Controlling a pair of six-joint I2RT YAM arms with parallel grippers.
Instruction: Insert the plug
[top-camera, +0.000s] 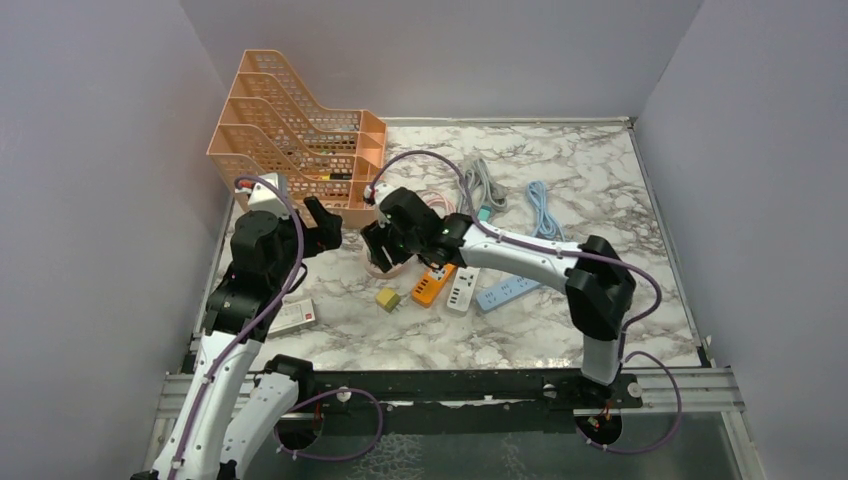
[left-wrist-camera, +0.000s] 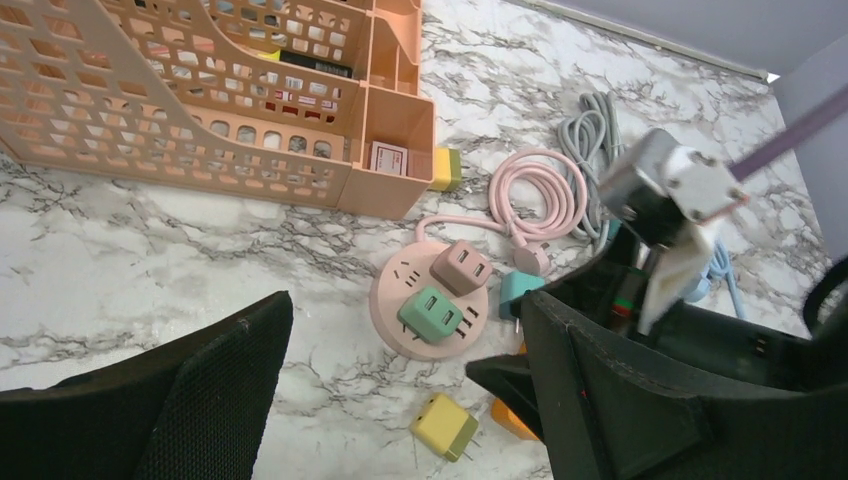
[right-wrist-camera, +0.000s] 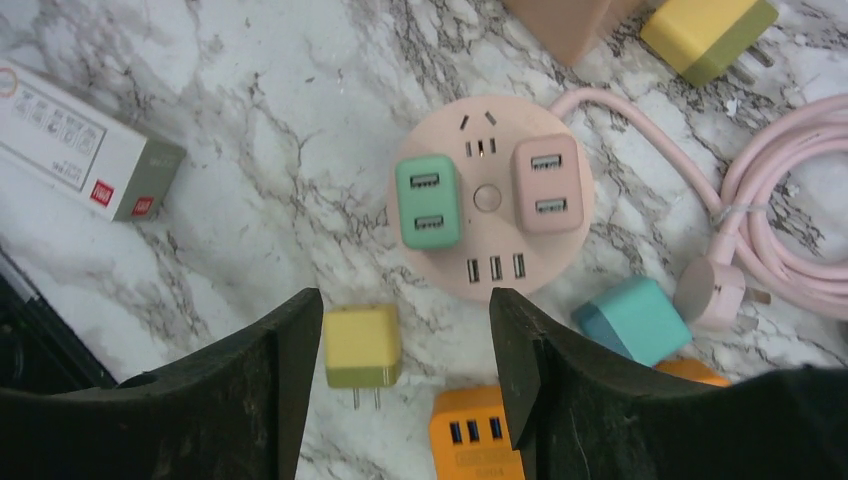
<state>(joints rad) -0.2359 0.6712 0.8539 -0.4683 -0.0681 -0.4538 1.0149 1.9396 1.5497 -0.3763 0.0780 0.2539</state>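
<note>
Release looks done: the mint-green cube plug (right-wrist-camera: 428, 200) sits seated in the round pink plastic socket hub (right-wrist-camera: 492, 268) on the marble counter (right-wrist-camera: 250, 150). Your right pincer (right-wrist-camera: 398, 305) hangs apart and empty just above it; your left pincer (left-wrist-camera: 400, 320) is apart too. Next, move down to the loose yellow plug and grip it.

Bright diffuse light is coming from above, casting soft shadows; close fingers (right-wrist-camera: 230, 400) are looking slightly soft, table (right-wrist-camera: 250, 140) is reading sharp.

Round pink hub (right-wrist-camera: 487, 240), green plug (right-wrist-camera: 428, 201) and pink plug (right-wrist-camera: 547, 184) seated, yellow plug (right-wrist-camera: 361, 345) lying loose
</note>
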